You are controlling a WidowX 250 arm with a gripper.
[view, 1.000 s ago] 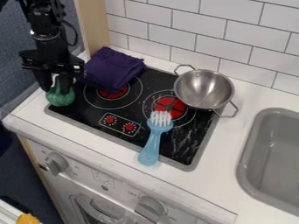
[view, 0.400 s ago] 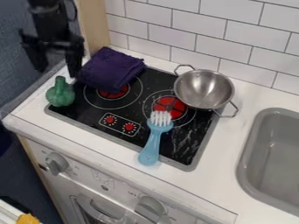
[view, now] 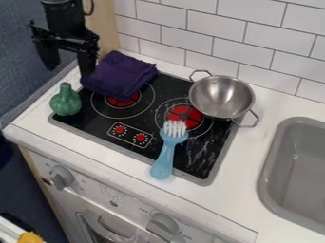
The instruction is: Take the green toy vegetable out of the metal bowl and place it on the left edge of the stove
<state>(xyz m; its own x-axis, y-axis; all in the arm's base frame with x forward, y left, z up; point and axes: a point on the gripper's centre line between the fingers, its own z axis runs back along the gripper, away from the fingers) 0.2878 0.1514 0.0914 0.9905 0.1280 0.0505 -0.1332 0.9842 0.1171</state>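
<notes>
**Spread jaws hang close to a bottom-heavy-looking gourd and a folded cloth**

The black gripper (view: 68, 60) hangs at the upper left with its jaws spread wide and nothing pinched between them. One jaw comes down by the left corner of the folded purple cloth (view: 120, 75); whether it touches, I cannot tell. The green gourd (view: 66, 100) stands upright, neck up, at the left corner of the black stove top (view: 136, 124), just beside the cloth.

The likeliest trouble is a knock. A low sideways sweep could catch the gourd's thin neck and tip it, and its round body could then roll off the nearby edge of the white tabletop (view: 95, 148). A jaw dipping into the cloth could snag a fold and drag it against the gourd. Closing too high on the smooth, tapering neck might let it slip out. The blue brush (view: 166, 156) lies over the stove's front edge, so a bump on its overhanging handle could swing it round.

As for containers, the metal pot (view: 222, 97) sits upright at the back right of the stove, its bare metal bottom in view. Its handles stick out and could be hooked by a passing arm. The grey sink (view: 295, 166) is set into the tabletop further right, showing its smooth walls and floor.
</notes>
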